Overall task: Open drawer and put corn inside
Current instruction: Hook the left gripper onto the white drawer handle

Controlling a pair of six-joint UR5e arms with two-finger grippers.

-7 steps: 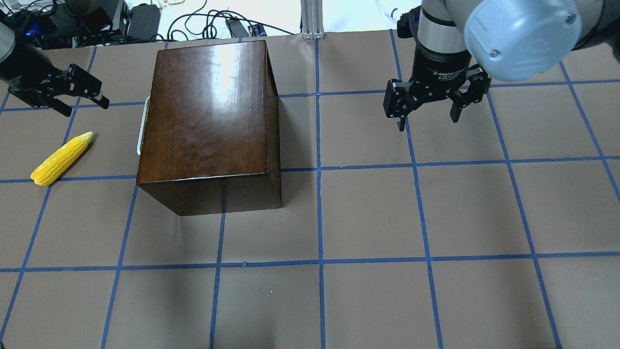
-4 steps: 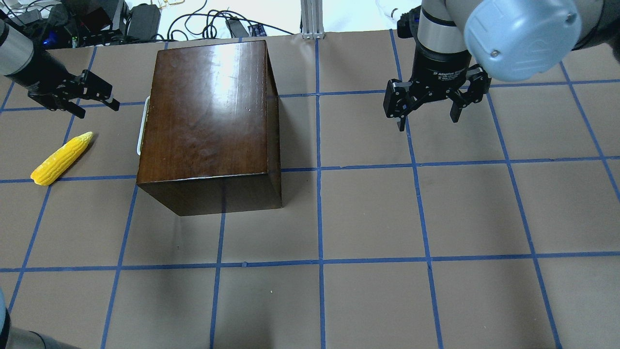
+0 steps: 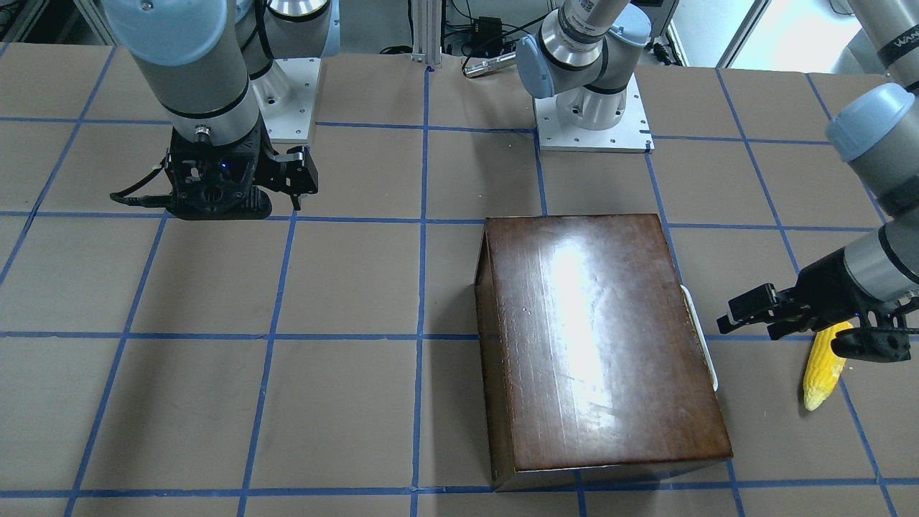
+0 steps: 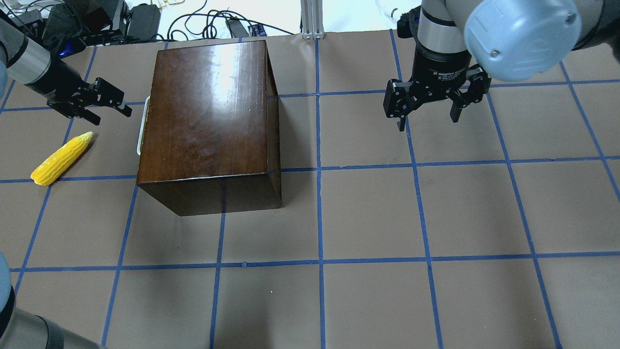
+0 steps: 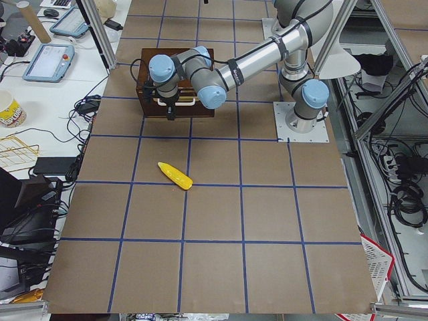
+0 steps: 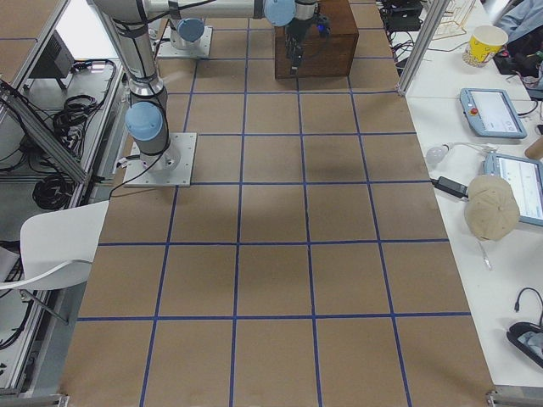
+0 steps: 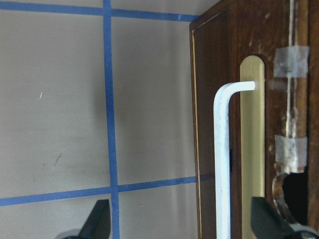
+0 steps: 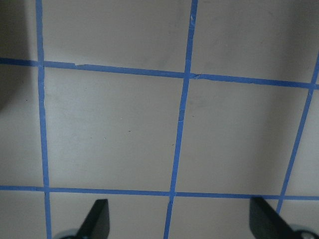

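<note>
Left wrist-mounted view: the left gripper [image 7: 180, 224] shows both fingertips [image 7: 97, 221] at the lower frame edge, spread wide with nothing held between them. Ahead of the fingertips, within their span but not touched, the white handle [image 7: 222, 164] runs along a brass-coloured plate [image 7: 251, 149] on the dark-brown front of the drawer [image 7: 212, 99]. In the overhead exterior view the drawer is shut: only the handle projects from the left side of the cabinet [image 4: 208, 111]. The corn [image 4: 62, 158] lies flat on the table [image 4: 368, 213], apart from the cabinet on the robot's left, with its paler tip angled toward the far side. The left gripper sits beyond that tip, near the far end of the handle. On the other side of the cabinet and well apart from it, the right gripper [image 4: 428, 123] hangs over bare table with its fingers set wide and empty — the right wrist-mounted view shows only blue tape lines between the fingertips.
</note>
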